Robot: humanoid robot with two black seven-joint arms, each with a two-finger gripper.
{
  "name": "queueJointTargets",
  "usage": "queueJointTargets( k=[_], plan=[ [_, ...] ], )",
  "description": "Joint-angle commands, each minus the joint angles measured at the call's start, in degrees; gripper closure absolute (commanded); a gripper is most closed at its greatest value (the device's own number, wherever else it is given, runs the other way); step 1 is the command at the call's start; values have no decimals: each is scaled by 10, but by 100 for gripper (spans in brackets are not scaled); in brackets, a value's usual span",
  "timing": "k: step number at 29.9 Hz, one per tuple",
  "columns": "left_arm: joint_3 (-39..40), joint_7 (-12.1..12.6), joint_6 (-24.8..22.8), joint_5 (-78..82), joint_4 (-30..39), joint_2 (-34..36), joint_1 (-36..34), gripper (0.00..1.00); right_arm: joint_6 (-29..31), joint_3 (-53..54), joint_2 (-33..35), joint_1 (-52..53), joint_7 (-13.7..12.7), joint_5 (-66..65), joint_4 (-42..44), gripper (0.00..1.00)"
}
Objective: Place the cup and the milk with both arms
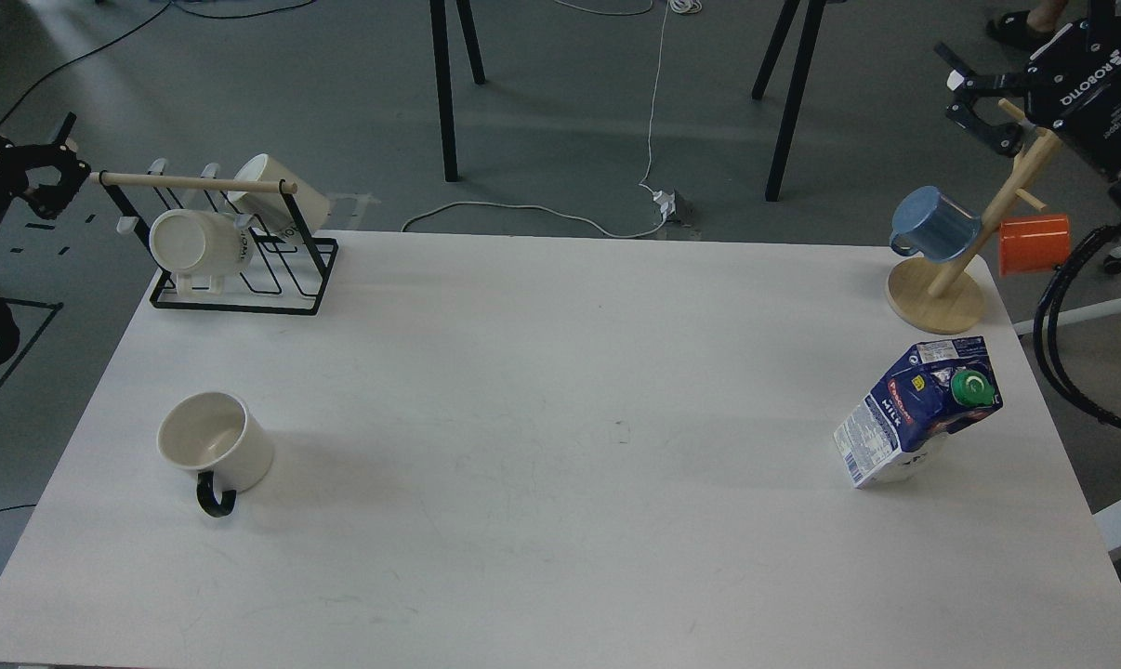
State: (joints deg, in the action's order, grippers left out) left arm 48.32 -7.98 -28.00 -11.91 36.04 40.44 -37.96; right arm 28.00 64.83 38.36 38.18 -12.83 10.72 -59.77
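Observation:
The cup point(215, 452), cream-white with a black loop handle facing me, stands upright on the left part of the white table point(560, 446). The milk point(918, 410), a dark-blue and white carton with a green cap, stands at the right side of the table. My left gripper point(57, 165) is off the table at the far left, beside the rack's wooden bar, fingers spread and empty. My right gripper point(979, 107) is at the top right, above the wooden mug tree, fingers spread and empty. Both grippers are far from the cup and the milk.
A black wire rack point(235, 243) with two white mugs sits at the table's back left corner. A wooden mug tree point(939, 279) holding a blue mug point(932, 224) and an orange mug point(1035, 244) stands at the back right. Black stand legs and cables lie on the floor behind.

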Motion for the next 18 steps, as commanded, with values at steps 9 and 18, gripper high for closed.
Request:
queueJointTargets(
  k=[9,18],
  plan=[
    [76,2,0,-34,3,17,1,0,0,0,-7,-24,1,1,0,1],
    [78,2,0,154,-28,94,-7,0,0,6,-20,-31,20,2,0,1]
  ],
)
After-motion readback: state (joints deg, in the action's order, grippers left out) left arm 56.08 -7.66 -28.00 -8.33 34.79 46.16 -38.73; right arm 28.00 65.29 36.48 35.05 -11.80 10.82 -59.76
